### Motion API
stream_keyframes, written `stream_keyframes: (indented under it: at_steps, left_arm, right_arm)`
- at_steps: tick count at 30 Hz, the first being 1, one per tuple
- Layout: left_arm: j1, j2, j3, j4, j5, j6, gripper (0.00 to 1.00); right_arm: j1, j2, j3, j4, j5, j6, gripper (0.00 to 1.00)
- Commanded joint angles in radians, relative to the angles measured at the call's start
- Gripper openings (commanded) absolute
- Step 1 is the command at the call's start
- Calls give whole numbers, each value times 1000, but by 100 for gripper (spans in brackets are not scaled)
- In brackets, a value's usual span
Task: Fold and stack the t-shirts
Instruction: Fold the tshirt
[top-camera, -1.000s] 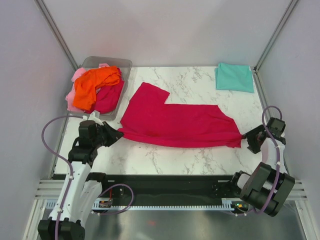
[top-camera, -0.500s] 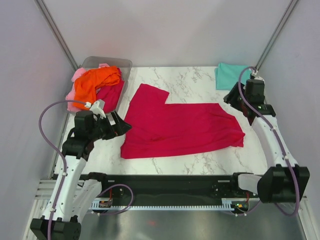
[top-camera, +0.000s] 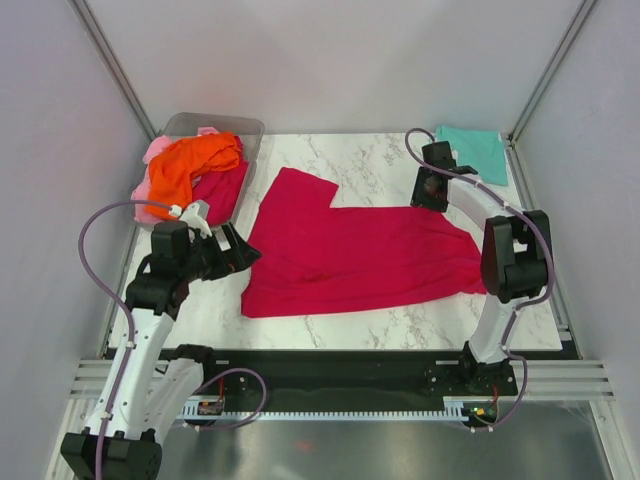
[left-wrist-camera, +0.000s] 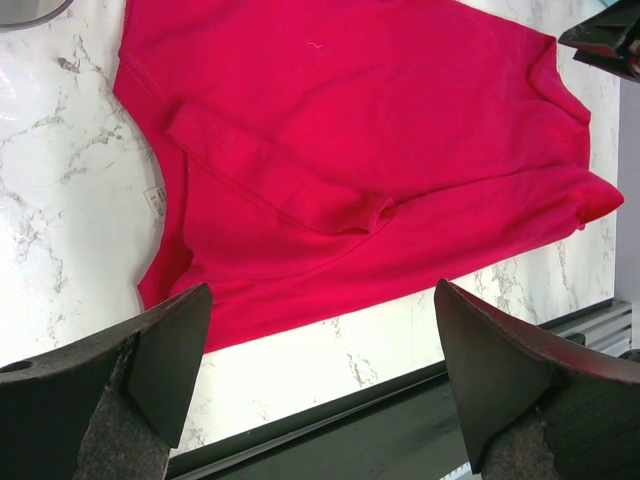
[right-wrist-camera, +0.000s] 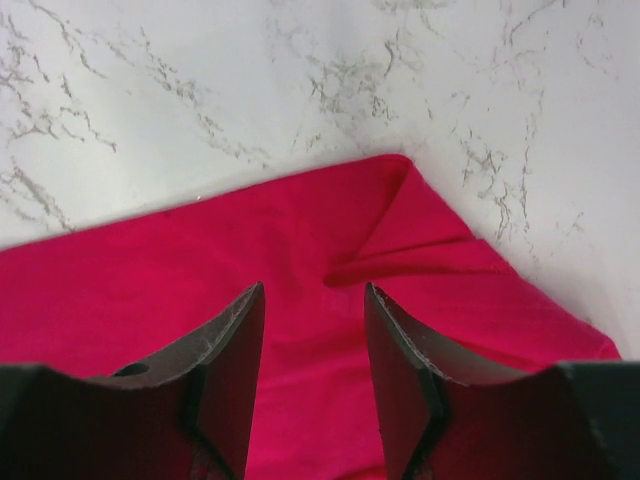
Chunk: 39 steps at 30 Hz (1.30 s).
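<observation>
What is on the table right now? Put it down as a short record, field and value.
red shirt: spread mid-table, not folded up
teal shirt: folded square, far right corner
bin: far left, clear plastic
orange shirt: on top of the pile in the bin
pink shirt: spilling over the bin's left rim
left hand: open, at the red shirt's left edge, holding nothing
right hand: open, over the red shirt's far right corner, holding nothing
</observation>
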Motion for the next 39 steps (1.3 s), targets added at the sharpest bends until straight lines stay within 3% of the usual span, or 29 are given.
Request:
stream_keyframes:
  at_steps: [1,19,22,26,30,33,37,39]
  left_arm:
    - [1,-17,2,20,-4,43,99]
    - [1,-20,-2,20,-8,43,99]
    - [1,-20,-2,22,-8,43,99]
    - [1,-20,-2,22,-10,43,99]
    - [1,-20,-3,22,-18,42,98]
    - [1,-17,-5,22,-21,42,99]
    - [1,-20,-5,22,-28,40,99]
    - [1,-26,-6,22,-36,38,98]
  right_arm:
    - [11,37,92,-29,103,-31,52]
    - [24,111,-22,40,95,-6,51]
    - [25,103,-45,52,95,-3,45]
    - [25,101,-55,54,107,-3,15]
    - [27,85,-61,54,112,-3,2]
    - [25,45,-69,40,138,-5,7]
    - [25,15,-95,40,143,-17,22]
    - [25,12,-107,46,136,-18,22]
